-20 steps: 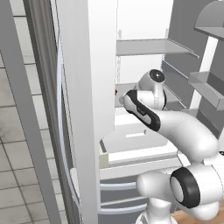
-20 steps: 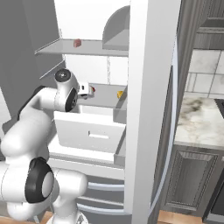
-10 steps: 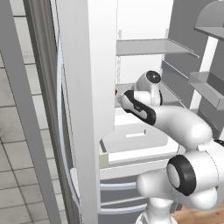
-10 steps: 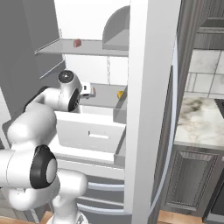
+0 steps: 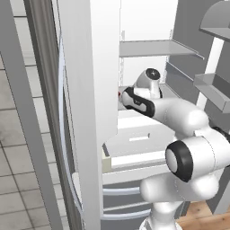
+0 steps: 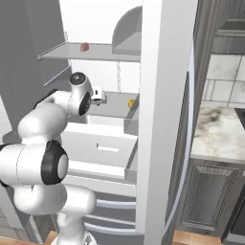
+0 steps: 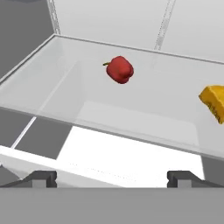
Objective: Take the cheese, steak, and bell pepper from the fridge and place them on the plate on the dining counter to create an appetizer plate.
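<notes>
My gripper (image 7: 111,178) is open, inside the open fridge (image 6: 158,119), just before the front edge of a glass shelf (image 7: 65,100). The red bell pepper (image 7: 119,69) lies on that shelf ahead of the fingers, stem to the left, well apart from them. Further right on the same shelf sits the yellow-orange cheese (image 7: 214,101), cut by the picture's edge; the cheese (image 6: 131,102) lies right of the gripper (image 6: 102,95). One shelf higher rests the small dark-red steak (image 6: 84,47). A red speck of bell pepper (image 5: 119,94) peeks past the door's edge. The plate and dining counter are out of view.
A white drawer (image 6: 103,143) stands pulled out under the shelf, below my arm. The fridge doors flank the opening, with bins on the right door (image 5: 211,87). A marble-topped dark cabinet (image 6: 217,139) stands to the right of the fridge.
My elbow has risen and the hand has edged slightly deeper over the shelf. The jaws stayed open; the foods have not moved.
</notes>
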Motion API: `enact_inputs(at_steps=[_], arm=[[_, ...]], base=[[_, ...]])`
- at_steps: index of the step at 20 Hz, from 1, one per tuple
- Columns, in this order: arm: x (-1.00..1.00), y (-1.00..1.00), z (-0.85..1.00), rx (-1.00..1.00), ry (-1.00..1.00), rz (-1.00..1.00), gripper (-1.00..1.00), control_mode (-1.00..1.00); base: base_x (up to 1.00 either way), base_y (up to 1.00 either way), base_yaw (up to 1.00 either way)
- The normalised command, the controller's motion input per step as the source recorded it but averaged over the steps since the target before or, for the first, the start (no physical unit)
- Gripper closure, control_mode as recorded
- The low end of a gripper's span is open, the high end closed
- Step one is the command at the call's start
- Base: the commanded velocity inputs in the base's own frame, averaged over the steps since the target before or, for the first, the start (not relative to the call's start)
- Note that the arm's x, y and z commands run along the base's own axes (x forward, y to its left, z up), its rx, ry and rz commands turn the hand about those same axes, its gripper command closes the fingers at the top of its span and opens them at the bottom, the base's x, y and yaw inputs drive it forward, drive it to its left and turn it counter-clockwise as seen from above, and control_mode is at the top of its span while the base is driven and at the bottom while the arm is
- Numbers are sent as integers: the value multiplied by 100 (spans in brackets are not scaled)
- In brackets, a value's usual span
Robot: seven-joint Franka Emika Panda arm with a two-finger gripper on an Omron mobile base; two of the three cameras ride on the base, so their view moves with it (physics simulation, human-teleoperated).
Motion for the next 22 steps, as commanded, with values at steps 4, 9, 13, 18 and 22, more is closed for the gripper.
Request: enact_inputs(at_steps=[4, 9, 13, 18, 22], arm=[[26, 1, 0, 0, 3, 0, -100, -100], [13, 4, -13, -2, -2, 0, -100, -100], [10, 5, -23, -5, -8, 0, -100, -100], [23, 7, -11, 0, 0, 0, -100, -100], [27, 5, -5, 0, 0, 0, -100, -100]], base=[[0, 0, 0], [0, 0, 0], [0, 0, 0], [0, 0, 0], [0, 0, 0]])
